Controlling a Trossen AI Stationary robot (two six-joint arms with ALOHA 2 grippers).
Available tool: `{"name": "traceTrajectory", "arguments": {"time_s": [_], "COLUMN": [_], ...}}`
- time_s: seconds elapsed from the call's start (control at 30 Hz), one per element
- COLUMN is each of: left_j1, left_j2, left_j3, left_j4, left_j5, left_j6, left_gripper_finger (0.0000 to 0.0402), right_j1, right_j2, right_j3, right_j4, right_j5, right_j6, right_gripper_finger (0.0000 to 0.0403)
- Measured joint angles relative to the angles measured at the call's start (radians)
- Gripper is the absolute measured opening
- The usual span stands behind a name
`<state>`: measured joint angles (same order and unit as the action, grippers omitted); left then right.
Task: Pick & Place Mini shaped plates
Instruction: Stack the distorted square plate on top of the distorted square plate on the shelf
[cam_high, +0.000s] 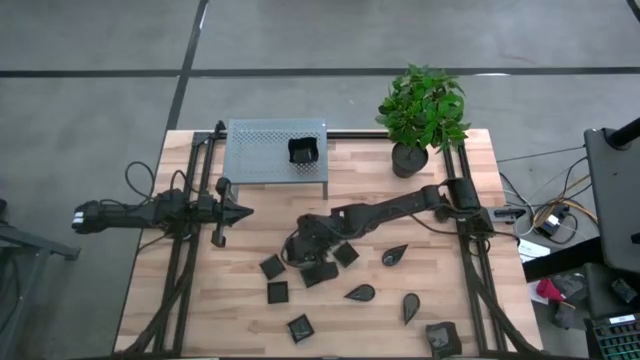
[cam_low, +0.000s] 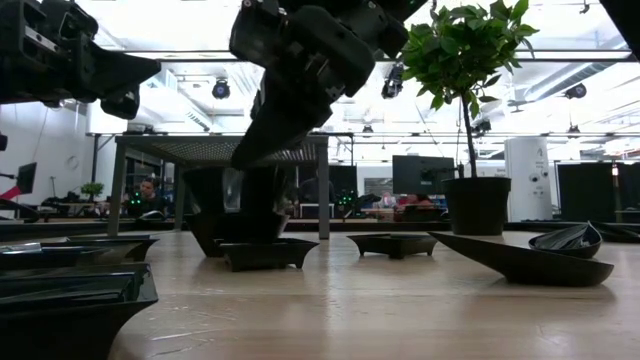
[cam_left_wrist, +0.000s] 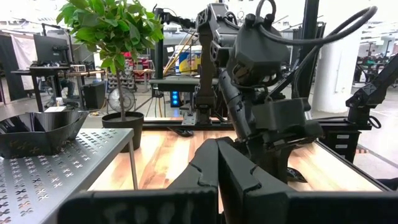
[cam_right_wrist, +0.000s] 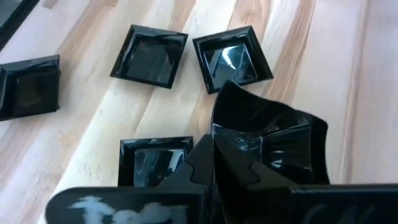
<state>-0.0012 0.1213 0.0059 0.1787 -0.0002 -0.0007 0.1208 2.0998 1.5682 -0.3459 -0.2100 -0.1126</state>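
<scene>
A wooden tabletop seen from above, with two dark robot arms and many small black dishes.

Nearest the front edge, a square mini plate lies left of centre and another dark dish sits at the front right corner. A little farther back lie a square plate, a teardrop plate and a second teardrop plate. Beyond them sit a square plate, a square plate and a leaf-shaped plate.

Around the middle of the tabletop, the right gripper reaches in from the right side. Its fingers are closed together and empty above a deep black dish, which stands on the wood in the wrist view. Four square plates lie flat on the wood near it in that view.

The left gripper hovers over the left part of the tabletop, pointing toward the centre, its fingers pressed together and holding nothing.

Farther back stands a grey perforated metal shelf on legs, with one square black dish resting on top. At the far right corner stands a potted green plant.
</scene>
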Motion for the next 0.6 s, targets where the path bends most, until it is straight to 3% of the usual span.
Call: {"name": "traceTrajectory", "arguments": {"time_s": [0.6], "left_j1": [0.0], "left_j2": [0.0], "left_j3": [0.0], "left_j4": [0.0], "left_j5": [0.0], "left_j6": [0.0], "left_gripper_finger": [0.0], "right_j1": [0.006], "right_j2": [-0.038], "right_j3": [0.016], "right_j4": [-0.032], "right_j5": [-0.008], "right_j6": [-0.005], "right_gripper_finger": [0.0008]}}
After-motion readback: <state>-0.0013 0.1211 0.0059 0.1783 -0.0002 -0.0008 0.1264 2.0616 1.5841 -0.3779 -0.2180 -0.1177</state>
